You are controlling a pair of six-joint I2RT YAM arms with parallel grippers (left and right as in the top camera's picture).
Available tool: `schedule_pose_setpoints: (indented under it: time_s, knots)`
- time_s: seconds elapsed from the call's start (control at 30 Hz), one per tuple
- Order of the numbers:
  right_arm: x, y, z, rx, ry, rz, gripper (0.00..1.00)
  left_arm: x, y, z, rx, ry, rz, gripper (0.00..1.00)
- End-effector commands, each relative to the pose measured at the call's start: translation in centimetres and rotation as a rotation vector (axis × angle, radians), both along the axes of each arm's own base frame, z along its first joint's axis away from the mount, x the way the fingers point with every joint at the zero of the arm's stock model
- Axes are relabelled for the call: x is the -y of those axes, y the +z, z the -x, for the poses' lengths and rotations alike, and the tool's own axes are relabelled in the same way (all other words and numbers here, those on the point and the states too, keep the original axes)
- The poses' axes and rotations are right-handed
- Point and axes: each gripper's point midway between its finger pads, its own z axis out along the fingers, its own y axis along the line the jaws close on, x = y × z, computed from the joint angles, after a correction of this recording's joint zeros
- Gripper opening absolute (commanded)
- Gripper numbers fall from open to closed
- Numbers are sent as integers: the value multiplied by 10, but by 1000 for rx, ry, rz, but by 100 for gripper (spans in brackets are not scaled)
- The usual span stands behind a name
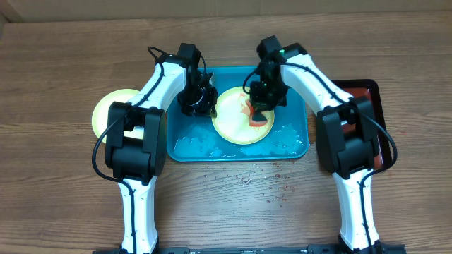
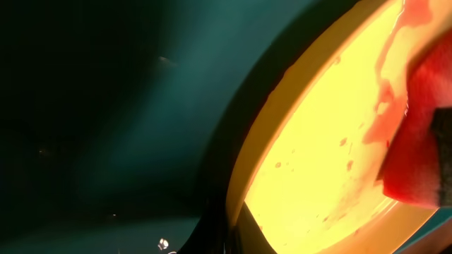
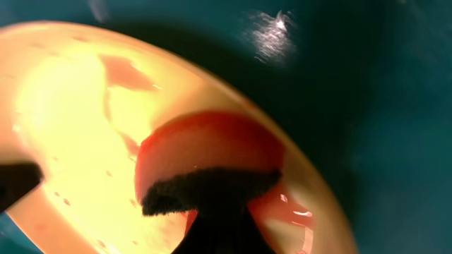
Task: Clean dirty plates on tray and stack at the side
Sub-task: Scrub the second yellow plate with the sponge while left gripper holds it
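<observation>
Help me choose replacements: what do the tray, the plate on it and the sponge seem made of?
Tray: likely moulded plastic, glossy turquoise, catching light glints.
Plate: probably plastic too, smooth pale yellow, with the red sauce sitting on its surface.
Sponge: looks like soft red foam with a rough dark scouring layer.

Left claw (image 1: pixel 200 101): fingertips buried under its own black body from overhead. They are at the bottom of its wrist view, closed on the tray plate's rim.
Tray plate (image 1: pixel 229 116): its 2 o'clock part is covered by the right claw (image 1: pixel 263 104) and the sponge (image 1: pixel 261 121). It is blurred and cropped by the edges in both wrist views.
Side plate (image 1: pixel 106 111): 3 o'clock side behind the left arm (image 1: pixel 152 92).
Dark red tray (image 1: pixel 364 90): mostly under the right arm (image 1: pixel 339 130).
Specks (image 1: pixel 272 185) on the counter (image 1: pixel 56 197), 6 o'clock of the tray: too small to name.
</observation>
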Motion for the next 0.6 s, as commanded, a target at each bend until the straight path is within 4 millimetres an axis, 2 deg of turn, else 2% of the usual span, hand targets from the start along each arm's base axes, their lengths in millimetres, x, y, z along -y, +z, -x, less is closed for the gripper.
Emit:
schedule_pose_setpoints:
  time_s: [0.0, 0.13, 0.23, 0.4, 0.57]
  knots:
    - [26, -2, -7, -29, -53, 24, 4, -10, -20, 11, -50, -13, -23, 4]
    - [30, 5, -13, -17, -61, 19, 4, -9, -20, 10, -47, -12, -22, 4]
    - [26, 4, -10, -23, -53, 14, 4, -9, -20, 10, -47, -12, -22, 4]
    - [3, -6, 5, -33, 2, 14, 4, -11, -20, 7, -43, 3, -21, 4]
    - [-32, -17, 31, -68, 70, -27, 4, -11, -17, 2, -41, 30, 30, 4]
